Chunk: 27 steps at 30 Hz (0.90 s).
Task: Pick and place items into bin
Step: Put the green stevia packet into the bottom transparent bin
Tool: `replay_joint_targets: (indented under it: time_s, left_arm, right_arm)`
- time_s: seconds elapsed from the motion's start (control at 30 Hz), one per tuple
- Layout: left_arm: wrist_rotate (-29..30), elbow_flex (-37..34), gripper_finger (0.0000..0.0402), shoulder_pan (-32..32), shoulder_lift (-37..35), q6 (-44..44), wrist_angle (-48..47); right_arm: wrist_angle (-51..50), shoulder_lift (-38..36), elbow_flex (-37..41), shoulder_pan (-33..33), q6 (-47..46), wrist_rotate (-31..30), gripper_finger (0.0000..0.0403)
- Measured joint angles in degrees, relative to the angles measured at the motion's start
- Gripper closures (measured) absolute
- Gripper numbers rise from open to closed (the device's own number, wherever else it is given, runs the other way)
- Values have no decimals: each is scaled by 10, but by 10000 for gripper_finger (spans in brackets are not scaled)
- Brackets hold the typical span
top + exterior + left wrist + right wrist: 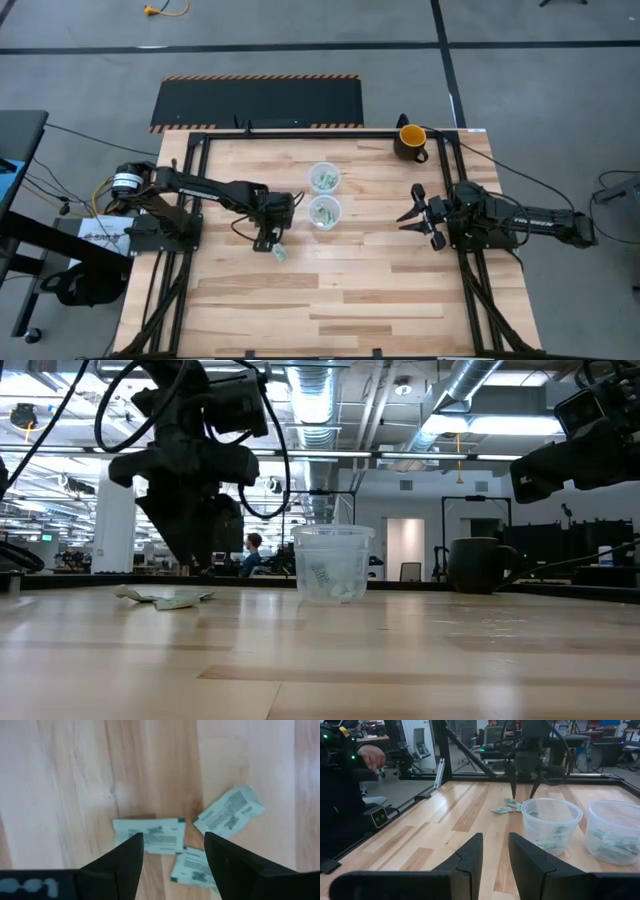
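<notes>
Because three packets [150, 836] lie loose on the table beside two bins [324, 212], the left gripper [172, 851] hangs above them, fingers spread to straddle one.

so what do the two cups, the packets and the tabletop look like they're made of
The cups look like thin clear plastic: see-through walls show the packets inside. The loose packets look like matte paper or foil-lined sachets, white with green print and creased; which one is unclear. The tabletop looks like pale, lightly finished wood: plank seams and grain.
</notes>
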<state>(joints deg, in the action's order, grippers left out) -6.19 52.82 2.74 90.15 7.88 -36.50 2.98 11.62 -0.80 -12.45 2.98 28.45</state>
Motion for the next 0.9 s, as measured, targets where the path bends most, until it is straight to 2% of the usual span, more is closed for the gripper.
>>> replay_joint_targets:
  time_s: [0.9]
  left_arm:
    - [32, -7, 203, 6, 19, -8, 30]
  right_arm:
    - [0, 0, 0, 0, 0, 0, 316]
